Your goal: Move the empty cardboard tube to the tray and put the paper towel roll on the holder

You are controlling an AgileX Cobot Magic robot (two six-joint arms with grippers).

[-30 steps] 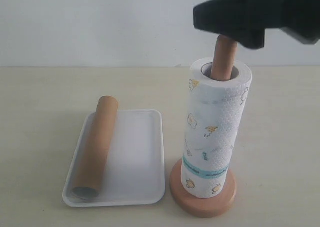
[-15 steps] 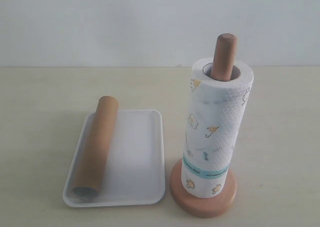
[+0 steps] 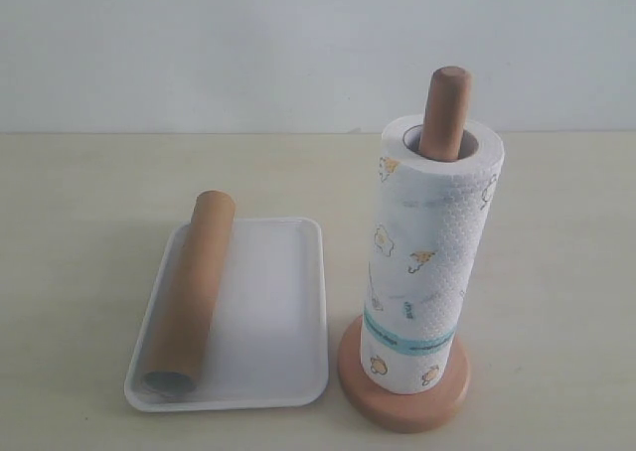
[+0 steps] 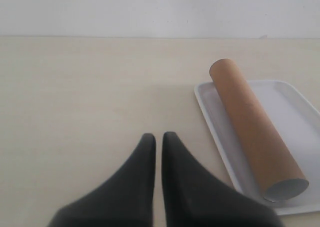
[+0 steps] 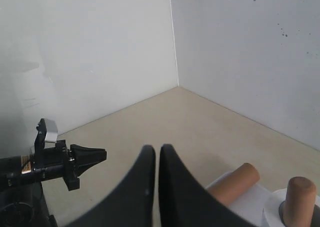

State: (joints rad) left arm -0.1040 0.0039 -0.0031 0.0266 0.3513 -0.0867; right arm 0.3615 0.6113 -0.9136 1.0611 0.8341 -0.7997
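Note:
The brown cardboard tube (image 3: 192, 292) lies lengthwise along the left side of the white tray (image 3: 273, 312); both also show in the left wrist view, tube (image 4: 252, 127) and tray (image 4: 295, 112). The paper towel roll (image 3: 427, 262) stands upright on the wooden holder (image 3: 402, 396), whose dowel (image 3: 444, 111) pokes out of the roll's core. Neither gripper shows in the exterior view. My left gripper (image 4: 158, 137) is shut and empty above bare table, beside the tray. My right gripper (image 5: 156, 149) is shut and empty, high above the tube (image 5: 235, 182) and dowel top (image 5: 299, 197).
The left arm's gripper (image 5: 75, 159) appears in the right wrist view, low over the table. White walls meet in a corner (image 5: 172, 47) behind the table. Pale tabletop (image 3: 99, 193) surrounds the tray and holder.
The right gripper, which hung over the dowel top one second ago, has left the exterior view. Tube, tray, roll and holder have not moved.

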